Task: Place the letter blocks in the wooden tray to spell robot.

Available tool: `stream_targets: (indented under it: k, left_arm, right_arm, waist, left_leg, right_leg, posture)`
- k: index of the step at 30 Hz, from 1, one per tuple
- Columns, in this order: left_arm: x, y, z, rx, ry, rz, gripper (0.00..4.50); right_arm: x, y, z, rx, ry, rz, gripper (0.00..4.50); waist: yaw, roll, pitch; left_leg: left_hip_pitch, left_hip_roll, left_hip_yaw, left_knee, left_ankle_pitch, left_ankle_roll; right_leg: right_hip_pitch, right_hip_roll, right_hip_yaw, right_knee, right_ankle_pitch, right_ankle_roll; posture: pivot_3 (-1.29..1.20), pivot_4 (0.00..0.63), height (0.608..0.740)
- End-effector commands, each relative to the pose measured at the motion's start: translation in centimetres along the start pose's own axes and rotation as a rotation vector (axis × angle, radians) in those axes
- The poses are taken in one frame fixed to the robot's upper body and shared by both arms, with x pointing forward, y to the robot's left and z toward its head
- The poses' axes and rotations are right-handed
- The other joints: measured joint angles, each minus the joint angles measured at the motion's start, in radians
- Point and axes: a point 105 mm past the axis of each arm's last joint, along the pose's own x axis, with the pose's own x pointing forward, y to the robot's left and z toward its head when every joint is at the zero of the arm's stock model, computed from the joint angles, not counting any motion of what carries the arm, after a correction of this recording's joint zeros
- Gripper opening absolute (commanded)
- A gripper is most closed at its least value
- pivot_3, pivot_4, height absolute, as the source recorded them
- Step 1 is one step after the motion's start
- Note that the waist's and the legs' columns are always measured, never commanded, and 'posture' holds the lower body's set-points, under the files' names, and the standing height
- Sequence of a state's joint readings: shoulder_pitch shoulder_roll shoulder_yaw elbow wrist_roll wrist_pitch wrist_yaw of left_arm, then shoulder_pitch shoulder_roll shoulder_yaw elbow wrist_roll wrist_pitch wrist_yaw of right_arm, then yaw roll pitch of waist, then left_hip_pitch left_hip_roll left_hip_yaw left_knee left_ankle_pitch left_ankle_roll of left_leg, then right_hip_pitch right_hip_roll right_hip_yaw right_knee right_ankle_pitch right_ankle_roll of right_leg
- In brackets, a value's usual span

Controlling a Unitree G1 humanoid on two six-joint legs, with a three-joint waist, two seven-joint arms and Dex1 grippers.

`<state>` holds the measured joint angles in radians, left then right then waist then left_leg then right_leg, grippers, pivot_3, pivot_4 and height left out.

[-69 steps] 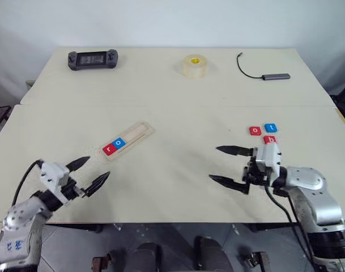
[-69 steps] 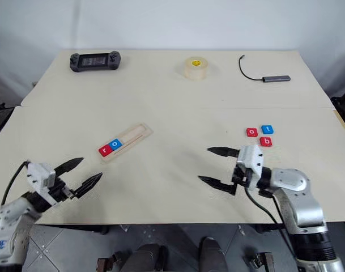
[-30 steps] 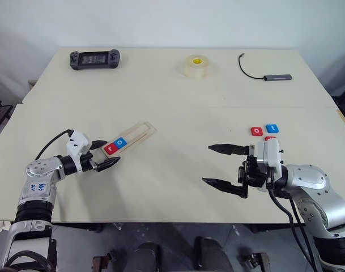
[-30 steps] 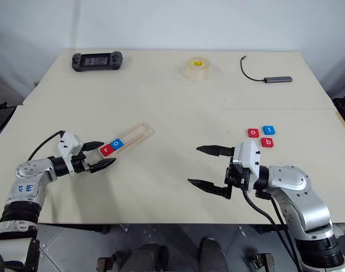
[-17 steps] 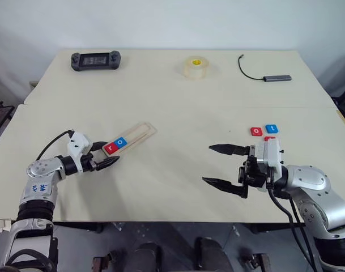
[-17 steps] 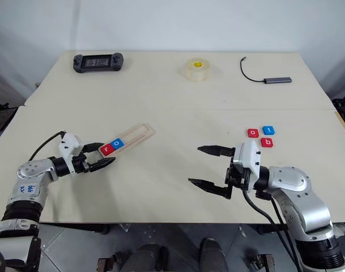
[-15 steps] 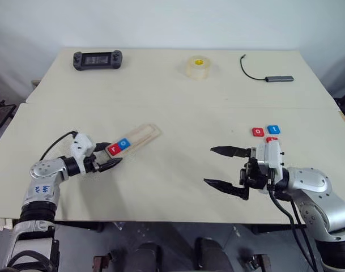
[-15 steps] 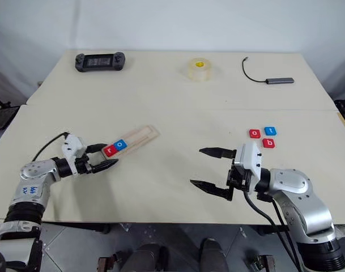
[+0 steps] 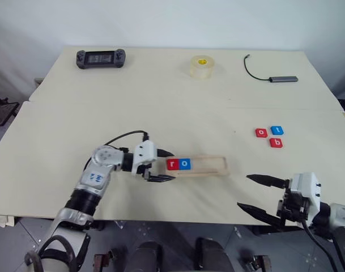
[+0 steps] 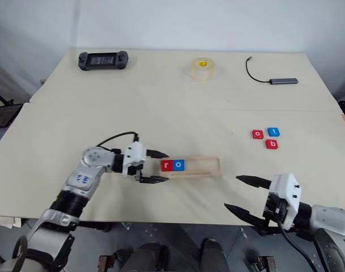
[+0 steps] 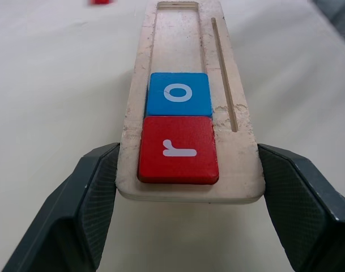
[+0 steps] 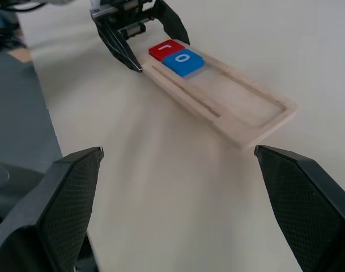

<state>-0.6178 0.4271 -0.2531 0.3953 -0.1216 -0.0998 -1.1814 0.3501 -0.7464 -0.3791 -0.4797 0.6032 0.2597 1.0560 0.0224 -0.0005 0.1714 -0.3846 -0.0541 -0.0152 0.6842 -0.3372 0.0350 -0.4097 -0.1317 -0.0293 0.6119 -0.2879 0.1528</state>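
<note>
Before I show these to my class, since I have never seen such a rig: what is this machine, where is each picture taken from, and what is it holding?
It is a two-armed humanoid robot at a table. Two pictures come from its head, one from each wrist. The left gripper clamps the end of the wooden tray, which holds a red r block and a blue o block. The right gripper is open and holds nothing. A red o block, blue t block and red b block lie loose. Farther back: a game controller, tape roll and cable adapter.
</note>
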Motion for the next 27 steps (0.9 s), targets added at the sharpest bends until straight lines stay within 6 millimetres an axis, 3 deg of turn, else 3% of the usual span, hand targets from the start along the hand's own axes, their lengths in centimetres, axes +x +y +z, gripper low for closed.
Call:
stream_targets:
  k: [1, 8, 11, 12, 17, 21, 24, 27]
  left_arm:
    - [0.9, -0.1, -0.6, 0.046, 0.039, -0.052, 3.39]
    - [1.3, -0.2, -0.9, -0.013, 0.038, -0.080, 3.39]
    - [0.8, -0.5, -1.0, -0.035, 0.037, -0.091, 4.40]
    - [0.5, -0.7, -0.9, -0.037, 0.025, -0.093, 4.46]
    - [-2.5, -0.3, -0.9, -0.018, -0.040, 0.016, 4.46]
    - [-6.1, -0.7, -0.7, -0.008, -0.127, 0.059, 4.46]
    - [-7.7, -1.0, -0.5, 0.031, -0.179, 0.106, 4.46]
    - [-8.9, -1.7, -0.3, -0.046, -0.202, 0.098, 4.46]
  right_arm:
    - [-0.7, 0.3, 1.1, -0.053, -0.027, -0.045, 4.50]
    - [-1.5, 1.0, 0.6, -0.026, -0.029, -0.116, 4.50]
    - [-1.6, 1.1, 0.5, -0.020, -0.033, -0.133, 4.50]
    - [-1.7, 1.1, 0.4, -0.019, -0.036, -0.145, 4.50]
    - [-3.3, -0.4, -0.2, -0.014, -0.076, -0.335, 4.50]
    - [-6.6, -2.2, -1.3, -0.072, -0.077, -0.551, 4.50]
    - [-7.5, -2.1, -2.0, -0.074, -0.054, -0.583, 4.50]
    - [-7.8, -1.9, -2.7, -0.064, -0.042, -0.603, 4.50]
  waist:
    - [-0.002, 0.000, 0.000]
    - [0.004, 0.000, 0.000]
    - [0.002, 0.000, 0.000]
    - [0.001, 0.000, 0.000]
    - [0.002, 0.000, 0.000]
    - [0.002, 0.000, 0.000]
    - [0.002, 0.001, 0.000]
    - [0.001, 0.001, 0.000]
  left_leg:
    - [0.000, 0.000, 0.000, 0.000, 0.000, 0.000]
    - [0.000, 0.001, -0.001, 0.000, 0.001, 0.000]
    - [0.000, 0.001, -0.001, 0.000, 0.001, 0.000]
    - [0.000, 0.001, -0.001, 0.000, 0.001, 0.000]
    - [0.000, 0.002, -0.001, 0.000, 0.001, 0.000]
    - [0.000, 0.001, -0.001, 0.000, 0.001, 0.000]
    - [0.000, 0.001, -0.001, -0.001, 0.001, 0.000]
    - [0.000, 0.001, -0.001, -0.001, 0.001, 0.000]
  right_leg:
    - [0.000, 0.001, 0.000, 0.000, 0.000, 0.000]
    - [0.000, 0.000, 0.001, 0.000, 0.000, 0.000]
    - [0.000, 0.000, 0.001, 0.000, 0.000, 0.000]
    - [0.000, 0.000, 0.001, 0.000, 0.000, 0.000]
    - [-0.001, 0.000, 0.002, 0.000, 0.000, 0.000]
    - [0.000, 0.000, 0.002, 0.000, 0.000, 0.000]
    - [-0.001, -0.001, 0.002, 0.000, 0.000, 0.000]
    - [0.000, -0.001, 0.002, 0.000, 0.000, 0.000]
  posture:
    - [0.00, 0.150, 0.740]
    - [0.00, 0.150, 0.740]
    - [0.00, 0.150, 0.740]
    - [0.00, 0.150, 0.740]
    - [0.00, 0.150, 0.740]
    - [0.00, 0.150, 0.740]
    - [0.00, 0.150, 0.740]
    - [0.00, 0.150, 0.740]
